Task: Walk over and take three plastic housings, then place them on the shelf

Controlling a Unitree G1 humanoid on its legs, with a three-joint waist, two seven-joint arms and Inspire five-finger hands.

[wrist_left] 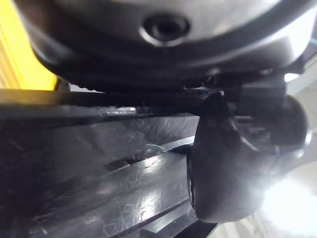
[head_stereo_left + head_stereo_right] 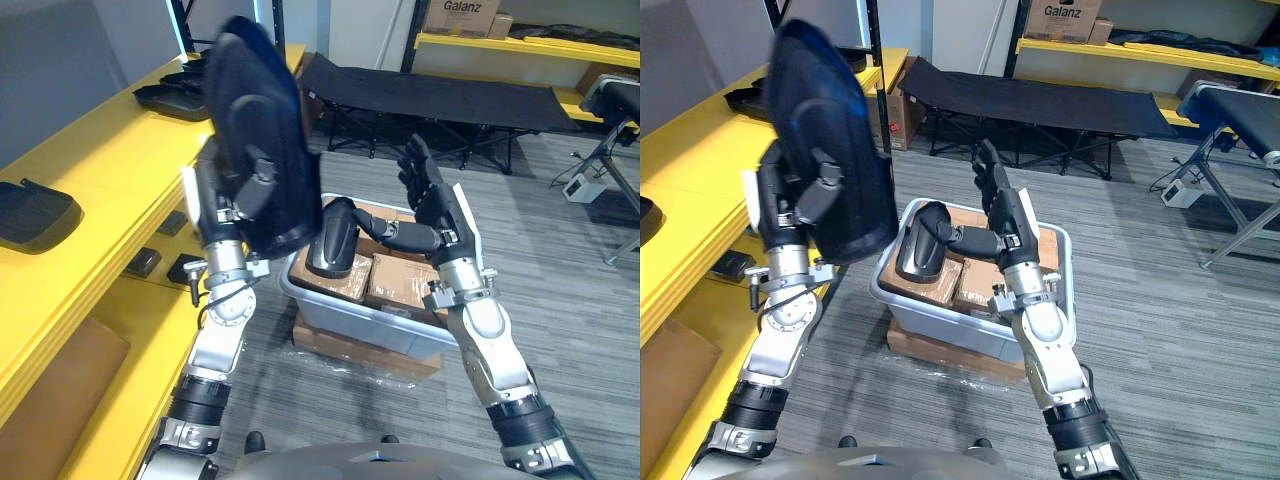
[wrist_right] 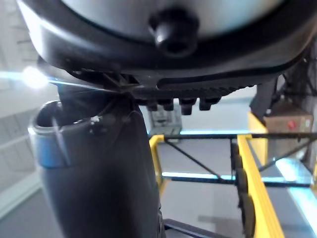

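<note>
Yellow shelf [image 2: 90,170] at left. Left hand [image 2: 258,178] grips a broad glossy housing [image 2: 258,105]. Right hand [image 2: 435,208] is splayed straight, thumb above a rounded housing [image 2: 330,242].

Left arm [image 2: 222,335] raised with forearm upright, left hand [image 2: 250,180] clamped by thumb and fingers on a black housing [image 2: 262,110]; right arm [image 2: 488,345] bent, right hand [image 2: 432,205] upright, fingers [image 2: 415,165] straight, thumb stretched sideways.

Black housing [image 2: 262,130], yellow shelf [image 2: 100,170], grey bin [image 2: 330,306], brown boxes [image 2: 396,280], grey striped carpet [image 2: 570,300]
</note>
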